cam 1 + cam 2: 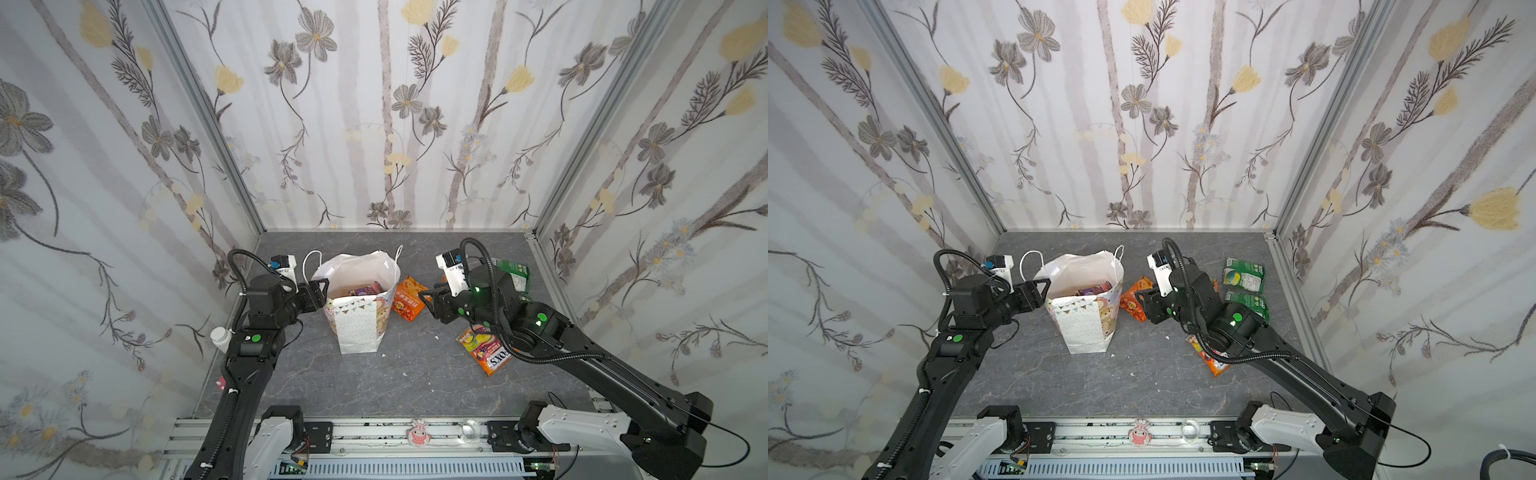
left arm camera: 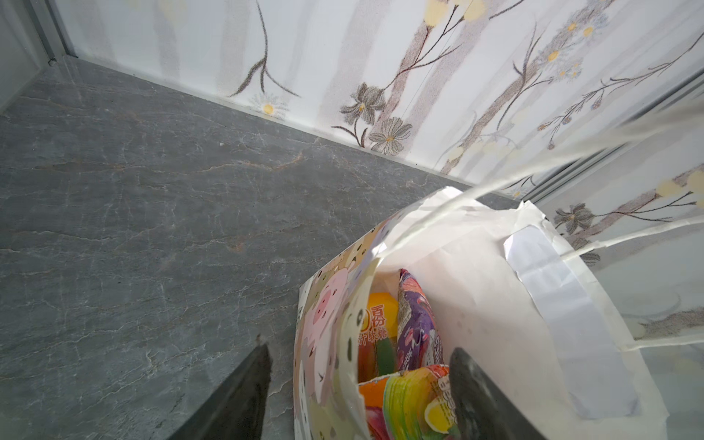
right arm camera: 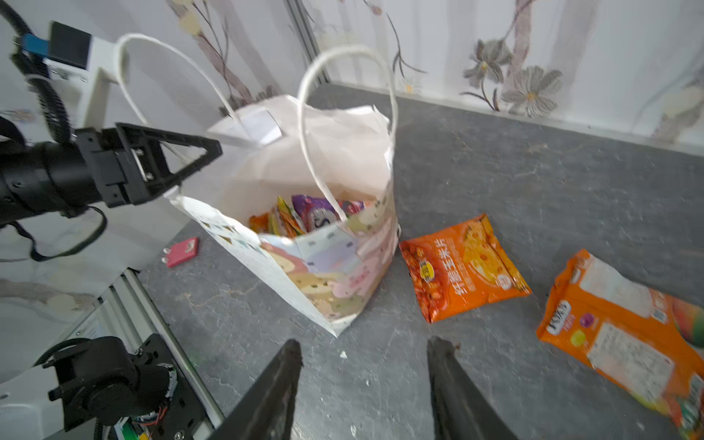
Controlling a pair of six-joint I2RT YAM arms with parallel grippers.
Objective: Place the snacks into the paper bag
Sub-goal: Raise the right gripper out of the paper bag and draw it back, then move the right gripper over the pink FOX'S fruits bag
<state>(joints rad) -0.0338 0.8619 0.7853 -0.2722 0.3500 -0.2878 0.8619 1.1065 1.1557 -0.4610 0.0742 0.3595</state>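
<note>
The left pincer (image 2: 360, 349) stands open astride the left rim of the upright paper bag (image 1: 357, 328), which holds a purple packet (image 2: 415, 324) among other snacks, while an orange snack packet (image 1: 409, 300) lies beside it on the surface (image 1: 415, 374), the right pincer (image 3: 365, 350) hovers open and empty, and the FOX'S candy bag (image 1: 487, 354) and 2 green packets (image 1: 1244, 278) lie further right.

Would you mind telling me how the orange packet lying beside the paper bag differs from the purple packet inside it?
The orange packet lies flat on the table, outside the paper bag; the purple packet stands roughly upright inside it. The orange packet shows its whole face, while the purple packet is partly hidden among other snacks. Both are glossy snack packets.
</note>
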